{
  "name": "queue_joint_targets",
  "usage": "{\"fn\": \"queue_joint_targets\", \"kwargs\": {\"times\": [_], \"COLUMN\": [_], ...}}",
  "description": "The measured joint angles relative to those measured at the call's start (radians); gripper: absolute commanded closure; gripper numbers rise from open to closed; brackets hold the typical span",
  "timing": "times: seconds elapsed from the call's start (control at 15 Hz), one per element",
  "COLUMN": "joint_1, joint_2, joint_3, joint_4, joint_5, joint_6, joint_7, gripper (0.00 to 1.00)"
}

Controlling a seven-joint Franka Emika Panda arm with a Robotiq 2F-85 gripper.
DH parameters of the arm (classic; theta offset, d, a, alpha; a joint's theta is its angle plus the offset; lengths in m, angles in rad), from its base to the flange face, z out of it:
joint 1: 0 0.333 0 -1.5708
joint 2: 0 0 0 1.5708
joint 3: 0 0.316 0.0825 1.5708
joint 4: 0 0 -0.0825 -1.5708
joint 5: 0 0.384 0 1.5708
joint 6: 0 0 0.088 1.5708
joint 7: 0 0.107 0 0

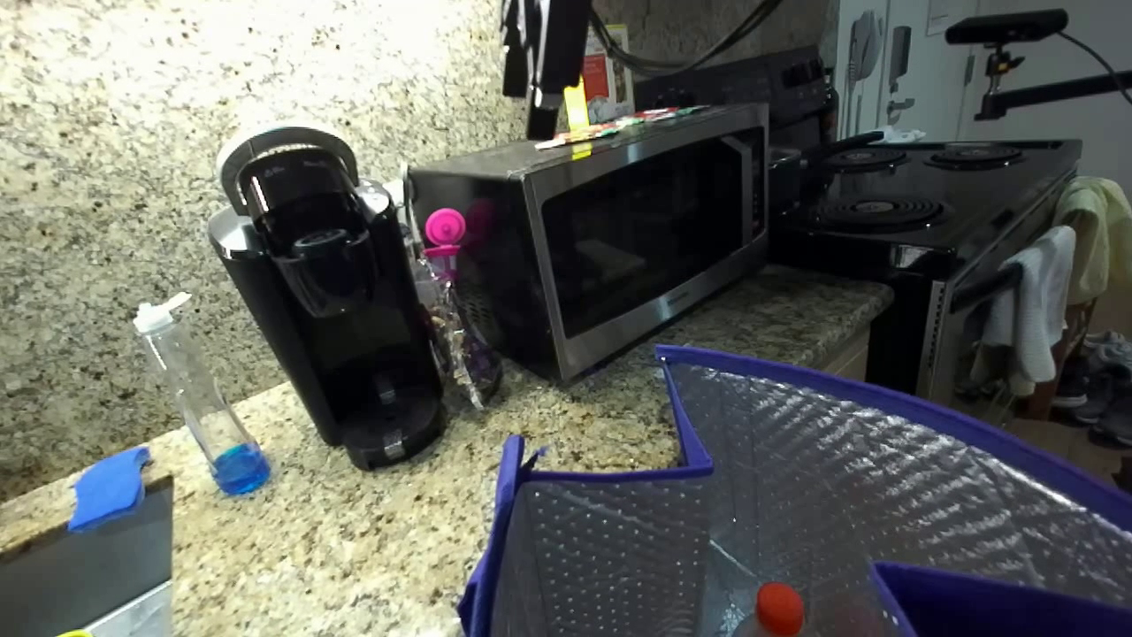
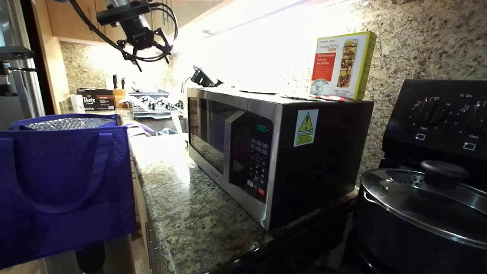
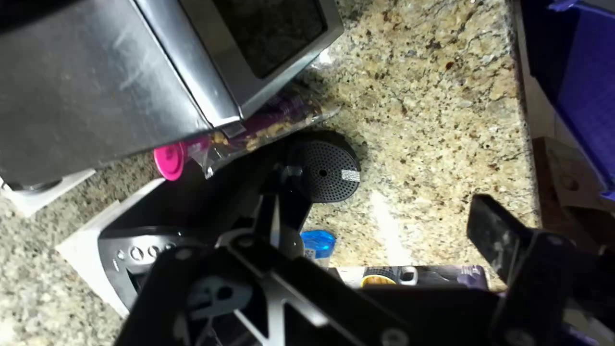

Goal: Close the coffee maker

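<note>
Gripper hangs empty, jaws wide apart, bare counter showing between coffee maker and edge.

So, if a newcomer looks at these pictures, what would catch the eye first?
Probably the silver-lined purple fabric bag, open in the foreground of an exterior view. There, the bright pink round cap would likely come next, between the glossy black plastic coffee maker and the boxy steel-and-black microwave. Third, perhaps the open black gripper, low in the wrist view.
</note>
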Motion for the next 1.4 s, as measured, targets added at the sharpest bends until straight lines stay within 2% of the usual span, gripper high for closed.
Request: {"fn": "queue_joint_targets", "kwargs": {"times": [0.2, 0.8, 1.2, 1.4], "joint_1": [0.014, 0.01, -0.007, -0.004], "joint_2": [0.057, 0.068, 0.199, 0.299], "joint_3": [0.016, 0.012, -0.006, -0.008], "joint_4": [0.087, 0.107, 0.418, 0.57], "joint_5": [-0.023, -0.035, -0.056, -0.056], "joint_6": [-0.043, -0.054, -0.287, -0.322], "joint_7": [-0.022, -0.07, -0.432, -0.611], "gripper": [0.0, 0.0, 0.0, 0.0]}}
